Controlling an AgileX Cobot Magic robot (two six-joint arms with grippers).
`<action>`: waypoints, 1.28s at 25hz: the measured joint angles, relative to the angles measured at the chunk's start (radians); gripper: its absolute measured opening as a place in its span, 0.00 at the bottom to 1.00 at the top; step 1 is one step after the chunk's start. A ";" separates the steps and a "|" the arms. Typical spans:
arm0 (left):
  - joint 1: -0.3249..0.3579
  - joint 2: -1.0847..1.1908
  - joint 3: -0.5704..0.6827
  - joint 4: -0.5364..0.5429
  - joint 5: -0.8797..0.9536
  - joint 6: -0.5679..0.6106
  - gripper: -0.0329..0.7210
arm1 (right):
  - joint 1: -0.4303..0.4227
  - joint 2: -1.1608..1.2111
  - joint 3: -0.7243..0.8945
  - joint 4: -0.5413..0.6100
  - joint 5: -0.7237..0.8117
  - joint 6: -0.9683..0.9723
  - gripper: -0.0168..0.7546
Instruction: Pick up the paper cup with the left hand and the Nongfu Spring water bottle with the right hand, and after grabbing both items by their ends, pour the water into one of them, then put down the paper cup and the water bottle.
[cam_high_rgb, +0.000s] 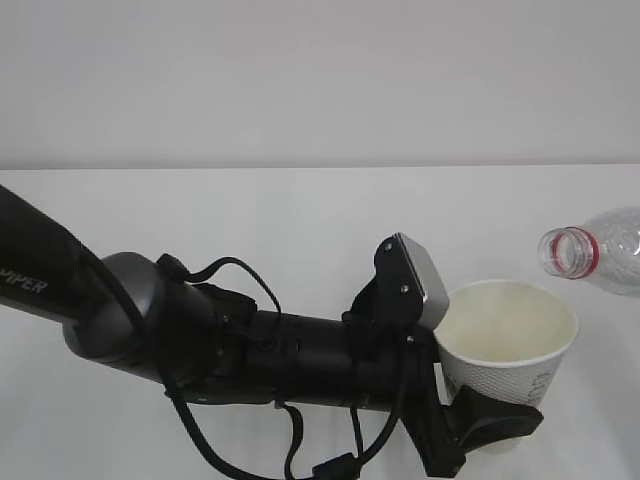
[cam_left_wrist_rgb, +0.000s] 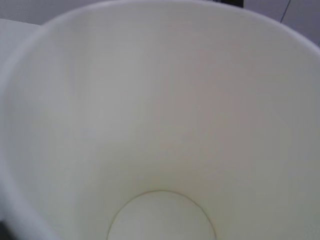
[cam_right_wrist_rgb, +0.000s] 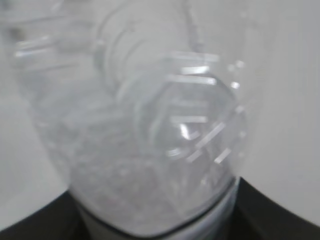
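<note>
The white paper cup is held upright at the lower right, off the table, with my left gripper shut on its lower part. One black finger wraps the front of the cup. In the left wrist view the cup's cream inside fills the frame and hides the fingers. The clear Nongfu Spring water bottle lies tilted at the right edge. Its open mouth and red neck ring point left, just above and right of the cup's rim. My right gripper is shut on the bottle. No stream of water shows.
The thick black arm marked "PIPER" crosses the lower left with loose cables hanging under it. The grey-topped part of my left gripper sits beside the cup's rim. The white table runs back to a pale wall.
</note>
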 joint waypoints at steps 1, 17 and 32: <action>0.000 0.000 0.000 0.000 0.000 0.000 0.77 | 0.000 0.000 0.000 0.000 -0.004 -0.002 0.54; 0.000 0.000 0.000 0.000 0.000 0.000 0.77 | 0.000 0.000 0.000 -0.001 -0.075 -0.052 0.54; 0.000 0.000 0.000 0.000 -0.001 0.000 0.77 | 0.000 0.000 0.000 -0.001 -0.107 -0.109 0.54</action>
